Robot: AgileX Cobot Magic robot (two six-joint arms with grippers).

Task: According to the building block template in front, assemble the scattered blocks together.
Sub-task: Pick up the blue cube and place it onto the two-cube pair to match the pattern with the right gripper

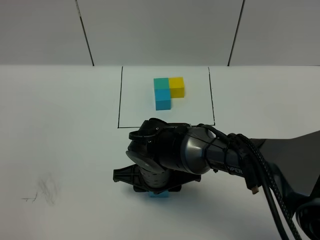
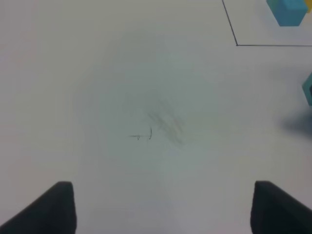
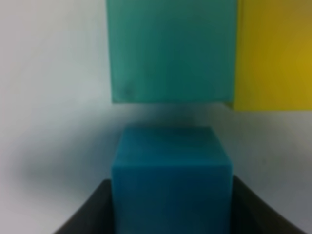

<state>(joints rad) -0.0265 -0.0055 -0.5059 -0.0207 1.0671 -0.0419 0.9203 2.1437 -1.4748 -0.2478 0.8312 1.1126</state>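
From the high camera, my right gripper [image 1: 159,189] sits low centre, its arm hiding most of the loose cubes; the L-shaped three-cube template [image 1: 168,92] lies framed at upper centre.

My left gripper [image 2: 163,207] hangs spread over bare table, holding nothing.

In my right wrist view I'm clamped on one sky-blue matte cube [image 3: 170,180]; one teal-green cube [image 3: 170,51] and one yellow cube [image 3: 273,53] sit joined above it. A skewed push could shunt that pair apart.

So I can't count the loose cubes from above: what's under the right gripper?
A blue cube sits between the right gripper's fingers, with green and yellow cubes just beyond. The overhead view hides most.
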